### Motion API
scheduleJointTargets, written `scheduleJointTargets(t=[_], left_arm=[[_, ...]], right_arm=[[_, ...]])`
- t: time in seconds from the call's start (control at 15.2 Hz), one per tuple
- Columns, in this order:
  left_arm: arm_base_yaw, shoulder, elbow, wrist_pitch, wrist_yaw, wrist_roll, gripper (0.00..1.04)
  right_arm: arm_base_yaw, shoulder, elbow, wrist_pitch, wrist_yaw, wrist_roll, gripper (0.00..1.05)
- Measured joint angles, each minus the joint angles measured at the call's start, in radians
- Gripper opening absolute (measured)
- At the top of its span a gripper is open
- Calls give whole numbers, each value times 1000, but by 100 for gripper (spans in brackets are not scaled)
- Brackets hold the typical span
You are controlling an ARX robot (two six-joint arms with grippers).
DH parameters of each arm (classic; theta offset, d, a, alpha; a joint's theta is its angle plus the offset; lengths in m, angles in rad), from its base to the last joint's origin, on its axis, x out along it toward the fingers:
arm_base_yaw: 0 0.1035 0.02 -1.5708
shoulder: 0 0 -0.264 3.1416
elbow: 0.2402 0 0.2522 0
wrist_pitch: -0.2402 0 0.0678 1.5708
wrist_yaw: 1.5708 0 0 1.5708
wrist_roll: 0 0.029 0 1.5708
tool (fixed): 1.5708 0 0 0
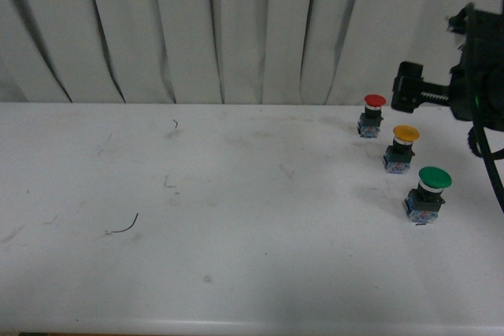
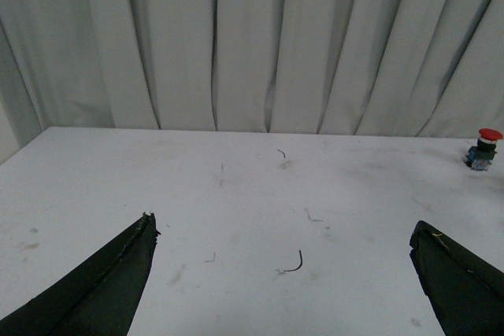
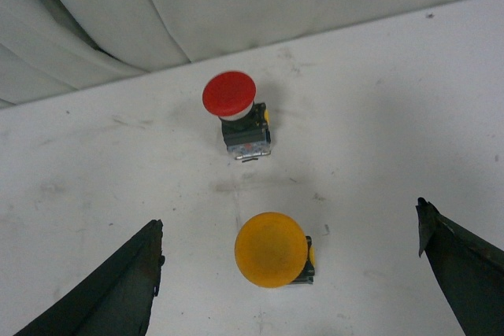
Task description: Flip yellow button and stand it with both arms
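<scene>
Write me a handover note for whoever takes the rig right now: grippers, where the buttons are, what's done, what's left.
Left gripper: open, empty, over bare table, far from the buttons.
Right gripper: open, empty, raised to the right of the yellow button, not touching.
Yellow button: on the table's right side, cap up, on its base, middle of a row between the red button behind it and the green button in front.
Done: right arm brought near the button only.
Left: grasp, flip with both arms, stand it.
</scene>
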Motion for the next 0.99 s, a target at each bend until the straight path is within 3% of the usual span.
scheduleJointTargets(t=[0.07, 0.2, 0.39, 0.66, 0.99], left_arm=[[0, 0, 0, 0, 0, 0, 98], [0, 0, 0, 0, 0, 0, 98], [0, 0, 0, 0, 0, 0, 98], [0, 0, 0, 0, 0, 0, 98], [0, 0, 0, 0, 0, 0, 98]], right_arm=[[-73, -213, -202, 100, -95, -10, 98], [-155, -452, -368, 201, -169, -10, 98], [-225, -790, -552, 212, -261, -19, 97], [-194, -1178, -844, 142, -140, -182, 60], [-134, -1372, -1068, 185, -81, -212, 4]])
